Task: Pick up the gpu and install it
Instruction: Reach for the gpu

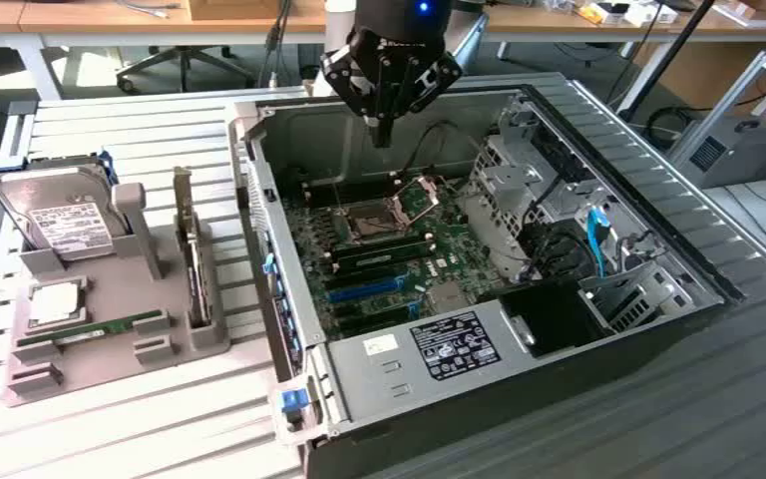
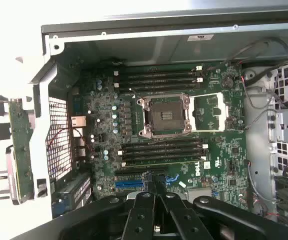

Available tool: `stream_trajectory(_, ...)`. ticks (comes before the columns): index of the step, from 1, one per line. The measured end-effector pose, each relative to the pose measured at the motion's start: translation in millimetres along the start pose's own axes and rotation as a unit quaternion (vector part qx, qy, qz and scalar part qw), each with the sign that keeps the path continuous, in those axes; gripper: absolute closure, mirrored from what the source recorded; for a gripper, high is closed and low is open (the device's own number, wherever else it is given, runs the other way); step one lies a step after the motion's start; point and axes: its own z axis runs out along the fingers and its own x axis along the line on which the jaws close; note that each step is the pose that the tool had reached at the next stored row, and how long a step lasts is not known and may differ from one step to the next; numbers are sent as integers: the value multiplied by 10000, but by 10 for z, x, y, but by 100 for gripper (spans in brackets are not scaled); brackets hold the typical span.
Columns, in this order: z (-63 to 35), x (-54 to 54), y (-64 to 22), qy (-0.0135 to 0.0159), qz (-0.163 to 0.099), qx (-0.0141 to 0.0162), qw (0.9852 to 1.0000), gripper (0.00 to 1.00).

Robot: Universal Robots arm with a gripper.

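The gripper (image 1: 383, 138), jaws closed and empty, hangs above the case (image 1: 490, 419); the gpu (image 1: 192, 249) stands edge-on at eight o'clock, faces hidden

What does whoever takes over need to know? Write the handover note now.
End effector: shut, holding nothing, hanging over the open computer case, above the motherboard.
Gpu: upright in the grey holder, on the exterior view's left of the case, not gripped.
Done: nothing of the job shows as done; the blue slot is bare.
Left: pick up the gpu and install it.
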Motion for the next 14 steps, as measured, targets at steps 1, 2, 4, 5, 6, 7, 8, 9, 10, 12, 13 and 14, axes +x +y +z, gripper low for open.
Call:
stream_trajectory(1, 0, 0, 0, 0, 0, 0, 10000, 89)
stream_trajectory(2, 0, 0, 0, 0, 0, 0, 10000, 89)
stream_trajectory(4, 0, 0, 0, 0, 0, 0, 10000, 89)
stream_trajectory(5, 0, 0, 0, 0, 0, 0, 10000, 89)
stream_trajectory(6, 0, 0, 0, 0, 0, 0, 10000, 89)
stream_trajectory(7, 0, 0, 0, 0, 0, 0, 10000, 89)
stream_trajectory(8, 0, 0, 0, 0, 0, 0, 10000, 89)
stream_trajectory(9, 0, 1, 0, 0, 0, 0, 10000, 89)
stream_trajectory(10, 0, 1, 0, 0, 0, 0, 10000, 89)
stream_trajectory(12, 0, 6, 0, 0, 0, 0, 10000, 89)
stream_trajectory(13, 0, 9, -1, 0, 0, 0, 10000, 89)
stream_trajectory(14, 0, 16, -1, 0, 1, 0, 10000, 89)
